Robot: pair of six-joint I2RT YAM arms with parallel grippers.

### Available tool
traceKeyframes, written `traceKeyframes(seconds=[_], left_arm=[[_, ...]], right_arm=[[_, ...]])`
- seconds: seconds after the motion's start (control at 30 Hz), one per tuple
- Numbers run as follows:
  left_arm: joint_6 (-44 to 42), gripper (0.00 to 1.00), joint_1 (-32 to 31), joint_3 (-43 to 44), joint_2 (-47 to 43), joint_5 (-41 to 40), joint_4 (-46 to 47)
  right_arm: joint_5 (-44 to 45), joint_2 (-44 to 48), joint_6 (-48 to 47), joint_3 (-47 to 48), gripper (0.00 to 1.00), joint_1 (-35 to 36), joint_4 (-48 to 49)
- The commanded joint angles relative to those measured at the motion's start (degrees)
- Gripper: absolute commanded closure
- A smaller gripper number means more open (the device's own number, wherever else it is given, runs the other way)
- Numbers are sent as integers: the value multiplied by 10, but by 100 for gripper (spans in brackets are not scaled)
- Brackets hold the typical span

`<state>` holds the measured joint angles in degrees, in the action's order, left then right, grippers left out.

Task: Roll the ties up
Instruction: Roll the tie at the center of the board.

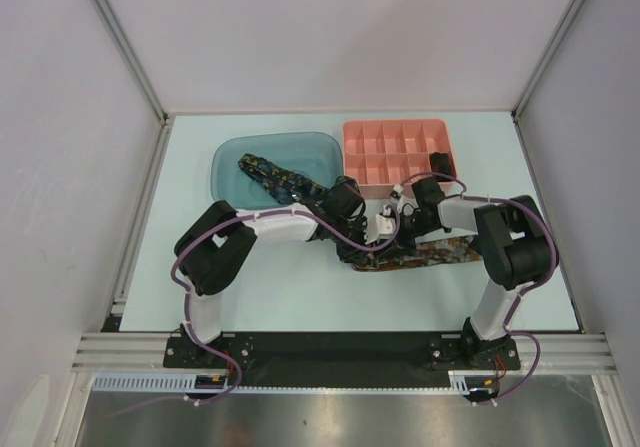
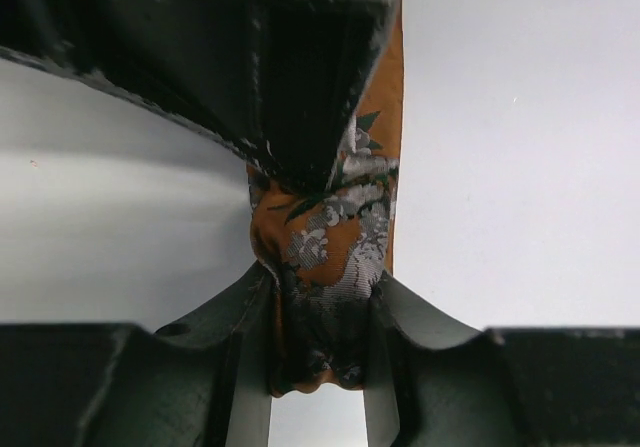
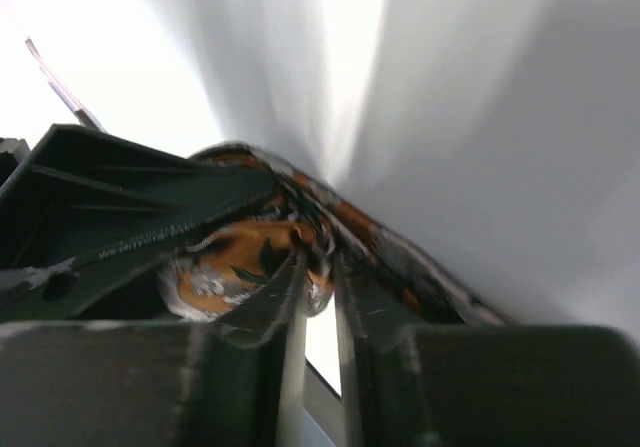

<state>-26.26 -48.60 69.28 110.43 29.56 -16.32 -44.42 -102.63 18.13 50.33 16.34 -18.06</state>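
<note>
Nearest the arm bases, the tabletop (image 1: pixel 300 297) is bare pale surface, so there is room to draw fabric toward the near edge. Beyond it the orange tie (image 1: pixel 440 254) lies flat across the middle, one end gathered up where both arms meet. The left pincer (image 2: pixel 325 287) is clamped on that bunched end, fabric filling the space between its fingers, probably to anchor the start of the roll. The right pincer (image 3: pixel 320 267) is almost against it, its jaws narrow with a slit of light between them and fabric crowded at the tips. Whether it is pinching the tie I cannot tell. With the two pincers this close, any turning move has little clearance.

Farther off, the navy tie (image 1: pixel 272 175) waits unrolled in the teal bin (image 1: pixel 300 137). Beside the bin, the pink tray (image 1: pixel 400 124) holds a small dark bundle (image 1: pixel 438 161) in its near right compartment, likely a finished roll.
</note>
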Motion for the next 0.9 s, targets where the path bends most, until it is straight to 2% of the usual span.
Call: traceKeyframes(seconds=[0.0,0.03,0.17,0.3,0.57,0.67,0.7,0.77,0.8,0.87], left_arm=[[-84,73,-19,10,-16,-61,-86],[-85,73,-21,8,-13,-68,-89],[-85,72,-31,9,-6,-101,-92],[-81,72,-35,17,0,-112,-90],[-78,65,-36,23,6,-109,-87],[-81,64,-36,21,5,-109,-86],[-81,63,-36,19,5,-108,-86],[-85,62,-36,17,2,-108,-86],[-85,61,-36,16,0,-108,-85],[-85,55,-36,13,-2,-104,-82]], right_arm=[[-34,41,-27,29,74,-32,-54],[-55,45,-27,32,65,-42,-71],[-96,71,-12,36,52,-41,-99],[-109,71,5,23,49,-22,-93],[-83,30,9,14,50,4,-64],[-69,13,6,21,58,12,-52],[-62,9,4,23,68,12,-52],[-52,1,-8,28,80,10,-57],[-47,-1,-12,31,92,10,-62],[-39,-6,-32,35,100,5,-81]])
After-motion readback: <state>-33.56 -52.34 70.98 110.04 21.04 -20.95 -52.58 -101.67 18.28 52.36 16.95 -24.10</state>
